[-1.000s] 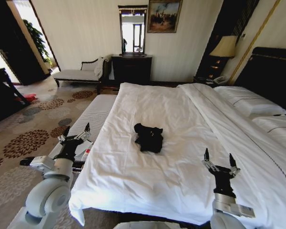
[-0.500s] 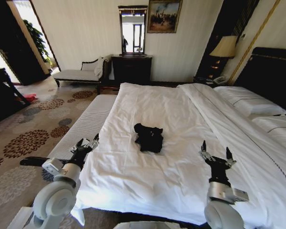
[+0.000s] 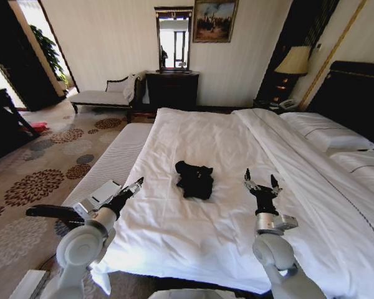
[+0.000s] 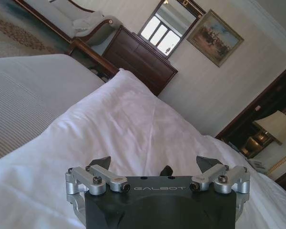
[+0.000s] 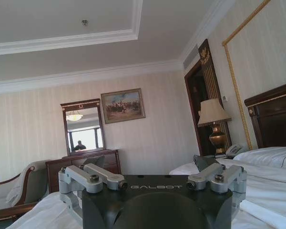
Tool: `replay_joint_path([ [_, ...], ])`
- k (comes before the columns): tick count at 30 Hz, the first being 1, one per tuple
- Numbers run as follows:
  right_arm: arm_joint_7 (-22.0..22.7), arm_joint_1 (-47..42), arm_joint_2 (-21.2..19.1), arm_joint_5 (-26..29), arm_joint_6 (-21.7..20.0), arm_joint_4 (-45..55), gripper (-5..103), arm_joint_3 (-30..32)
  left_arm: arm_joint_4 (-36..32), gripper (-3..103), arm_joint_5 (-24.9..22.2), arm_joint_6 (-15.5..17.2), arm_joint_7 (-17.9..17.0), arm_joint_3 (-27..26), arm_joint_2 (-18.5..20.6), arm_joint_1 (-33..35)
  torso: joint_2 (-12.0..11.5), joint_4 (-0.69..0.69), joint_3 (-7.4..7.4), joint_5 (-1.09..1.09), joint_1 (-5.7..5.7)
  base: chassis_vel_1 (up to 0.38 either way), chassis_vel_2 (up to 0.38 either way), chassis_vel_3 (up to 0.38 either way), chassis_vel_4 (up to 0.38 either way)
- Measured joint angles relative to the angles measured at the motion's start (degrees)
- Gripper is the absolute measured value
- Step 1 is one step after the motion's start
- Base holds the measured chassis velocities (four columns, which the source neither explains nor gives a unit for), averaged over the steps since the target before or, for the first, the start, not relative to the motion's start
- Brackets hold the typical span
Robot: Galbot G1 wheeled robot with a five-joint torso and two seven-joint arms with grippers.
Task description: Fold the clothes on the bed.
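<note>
The clothes are one black T-shirt (image 3: 194, 179), lying crumpled in a small heap on the white duvet in the middle of the bed (image 3: 193, 237). My left gripper (image 3: 136, 185) hangs over the bed's left edge, open, to the left of the shirt and apart from it. In the left wrist view its gripper (image 4: 154, 164) has its fingers spread wide above the white duvet. My right gripper (image 3: 260, 180) stands open over the duvet to the right of the shirt, fingers up and holding nothing. The right wrist view shows that gripper (image 5: 148, 163) open, facing the far wall.
A striped white bench (image 3: 112, 161) runs along the bed's left side. Pillows (image 3: 327, 134) and the dark headboard (image 3: 355, 93) are on the right. A pale chaise (image 3: 103, 96), a dark dresser (image 3: 171, 90) and a lamp (image 3: 293, 62) stand by the far wall. Patterned carpet lies on the left.
Both arms have reached forward. The left gripper went from over the bench to the bed's left edge. The right gripper moved forward and left, nearer the shirt. The shirt has not moved.
</note>
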Motion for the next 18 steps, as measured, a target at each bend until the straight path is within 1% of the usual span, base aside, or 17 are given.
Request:
replay_joint_path([
  [1, 0.0, 0.0, 0.0, 0.0, 0.0, 0.0, 100, 0.0, 0.0, 100, 0.0, 0.0, 0.0, 0.0, 0.0, 0.0, 0.0, 0.0, 0.0, 0.0, 0.0, 0.0, 0.0, 0.0, 0.0],
  [4, -0.19, 0.1, -0.09, 0.31, 0.13, -0.57, 100, -0.35, 0.92, 100, 1.9, -0.81, 0.64, 0.02, 0.31, -0.01, 0.0, 0.01, 0.0, -0.01, 0.0, 0.0, 0.0, 0.0, 0.0],
  [5, -0.34, 0.14, -0.1, 0.31, 0.26, -0.93, 100, -0.48, 1.47, 100, 3.45, -1.6, 0.83, -0.13, 0.19, -0.08, 0.0, 0.02, 0.0, 0.0, 0.0, 0.0, 0.0, 0.0, 0.0],
  [7, -0.47, 0.16, -0.14, 0.31, 0.35, -1.13, 100, -0.55, 1.72, 100, 4.06, -2.24, 0.76, -0.59, -0.09, -0.37, 0.0, 0.02, 0.0, -0.01, 0.0, 0.0, 0.0, 0.0, 0.0],
  [9, -0.64, 0.19, -0.2, 0.3, 0.54, -1.41, 100, -0.66, 1.69, 100, 2.4, -2.82, -0.3, -1.96, -0.97, -1.43, 0.0, 0.01, 0.0, 0.0, 0.0, 0.0, 0.0, 0.0, 0.0],
  [10, -0.81, 0.22, -0.17, 0.18, 0.75, -1.73, 100, -0.83, 1.55, 100, -0.65, -3.16, -1.78, -3.8, -1.97, -2.91, 0.0, 0.01, 0.0, 0.0, 0.0, 0.0, 0.0, 0.0, 0.0],
  [11, -0.95, 0.28, -0.14, 0.06, 0.93, -1.95, 100, -0.99, 1.64, 100, -2.02, -3.59, -2.5, -5.18, -2.55, -4.03, 0.0, 0.0, 0.0, 0.0, 0.0, 0.0, 0.0, 0.0, 0.0],
  [14, -1.08, 0.34, -0.12, -0.08, 1.1, -2.13, 100, -1.2, 2.13, 100, -2.59, -4.04, -2.86, -6.72, -2.81, -5.1, 0.0, 0.0, 0.0, 0.0, 0.0, 0.0, 0.0, 0.0, 0.0],
  [16, -1.24, 0.42, -0.11, -0.15, 1.35, -2.35, 100, -1.4, 3.55, 100, -2.72, -4.78, -2.97, -9.22, -2.48, -6.59, 0.0, 0.01, 0.0, -0.01, 0.0, 0.0, 0.0, 0.0, 0.0],
  [18, -1.31, 0.44, -0.11, -0.15, 1.44, -2.46, 100, -1.45, 4.04, 100, -2.68, -5.01, -2.96, -9.74, -2.17, -6.99, 0.0, 0.01, 0.0, 0.0, 0.0, 0.0, 0.0, 0.0, 0.0],
])
